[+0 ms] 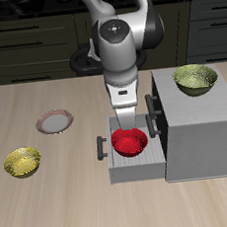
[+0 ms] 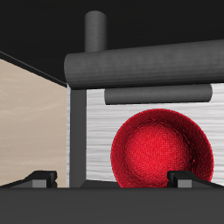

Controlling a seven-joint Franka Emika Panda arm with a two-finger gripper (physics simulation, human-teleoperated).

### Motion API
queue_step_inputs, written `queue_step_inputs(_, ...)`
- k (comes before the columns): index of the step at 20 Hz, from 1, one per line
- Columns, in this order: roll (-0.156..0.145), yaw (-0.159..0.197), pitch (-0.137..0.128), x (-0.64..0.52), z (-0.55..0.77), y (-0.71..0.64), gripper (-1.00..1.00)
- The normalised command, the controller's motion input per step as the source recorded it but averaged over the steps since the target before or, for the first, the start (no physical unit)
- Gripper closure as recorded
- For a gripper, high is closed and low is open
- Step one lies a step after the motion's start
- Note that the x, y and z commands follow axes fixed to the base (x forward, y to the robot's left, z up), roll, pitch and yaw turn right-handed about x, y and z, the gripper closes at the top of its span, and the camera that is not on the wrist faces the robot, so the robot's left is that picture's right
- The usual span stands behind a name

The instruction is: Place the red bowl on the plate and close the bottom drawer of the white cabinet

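Exterior view. The cabinet point(image 1: 199, 126) stands on the table point(image 1: 56, 211) with its bottom drawer point(image 1: 137, 165) pulled out. The red bowl point(image 1: 129, 142) lies inside that drawer. The arm reaches down directly over it, and the jaws point(image 1: 126, 124) hang just above the bowl's rim; from this angle their spread cannot be judged, and nothing appears held. The plate point(image 1: 55, 122) sits apart on the table, beside the drawer's handle end and somewhat farther back. One yellow-green bowl point(image 1: 22, 162) lies nearer the table's front edge than the plate; a second point(image 1: 195, 78) rests on the cabinet top.

Wrist view. The red bowl point(image 2: 163, 149) covers part of the drawer floor beneath the jaws point(image 2: 112, 178). Both fingertips show well apart, one clear of the bowl and one over its rim, so the jaws are open and empty. The upper drawers' handles cross the view beyond the bowl.

Risks.
- A glossy, curved rim offers little purchase; a shallow pinch may let the bowl slip during the lift.
- The drawer walls crowd the bowl, so a finger descending off line could strike a wall or nudge the drawer.
- Carrying low could catch the drawer front or handle.
- The nearby yellow-green bowl may be bumped on a careless path.
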Motion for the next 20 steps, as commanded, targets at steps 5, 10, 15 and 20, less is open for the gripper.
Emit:
queue_step_inputs(5, -0.011, 0.009, 0.004, 0.00, -0.16, -0.09, -1.00)
queue_step_inputs(10, 0.005, 0.004, 0.008, 0.03, -0.06, -0.01, -1.00)
queue_step_inputs(15, 0.014, 0.008, 0.005, 0.05, -0.10, 0.01, -1.00)
queue_step_inputs(20, 0.017, 0.005, 0.019, 0.05, -0.18, 0.09, -1.00)
